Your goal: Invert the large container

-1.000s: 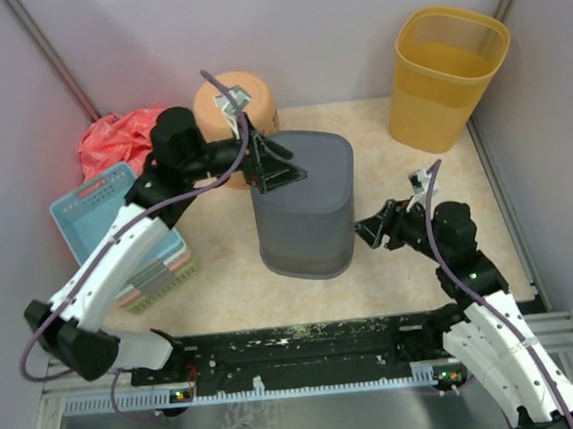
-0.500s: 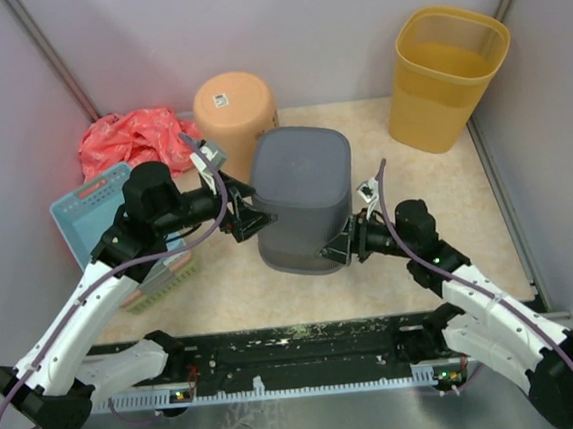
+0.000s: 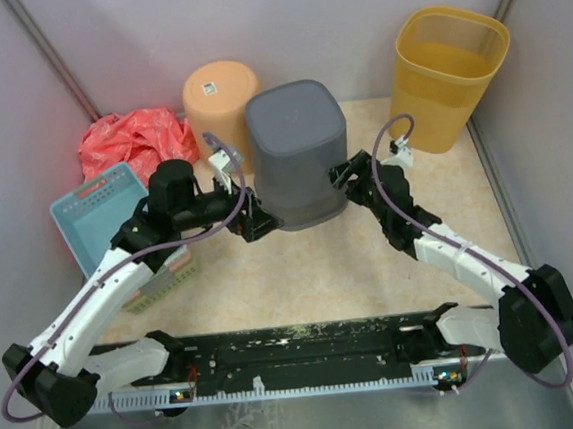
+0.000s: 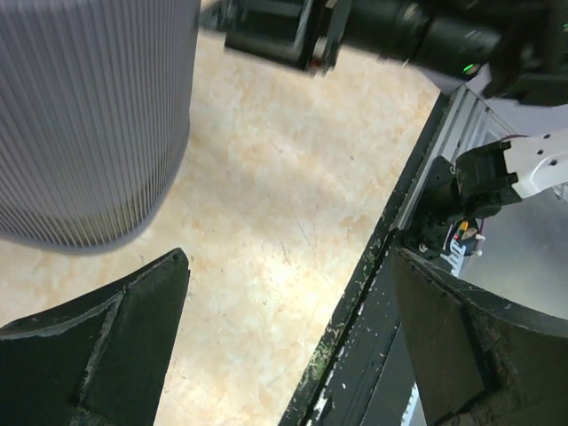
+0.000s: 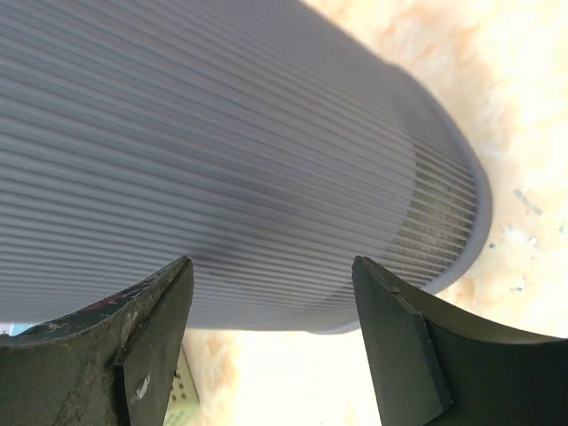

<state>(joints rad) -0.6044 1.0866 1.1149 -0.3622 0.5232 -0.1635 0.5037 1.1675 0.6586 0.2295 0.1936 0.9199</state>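
Down at the bottom of the frame, both arms rise from their bases and bend inward over the table, elbows splayed outward. The left gripper sits just beside the lower left of the large container, jaws spread wide and empty. The right gripper is at its right flank, jaws parted, clasping nothing. At centre frame the grey ribbed container stands rim-down, closed base facing up.

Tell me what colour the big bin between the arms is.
Grey bin, finely ribbed; right wrist view shows it best.
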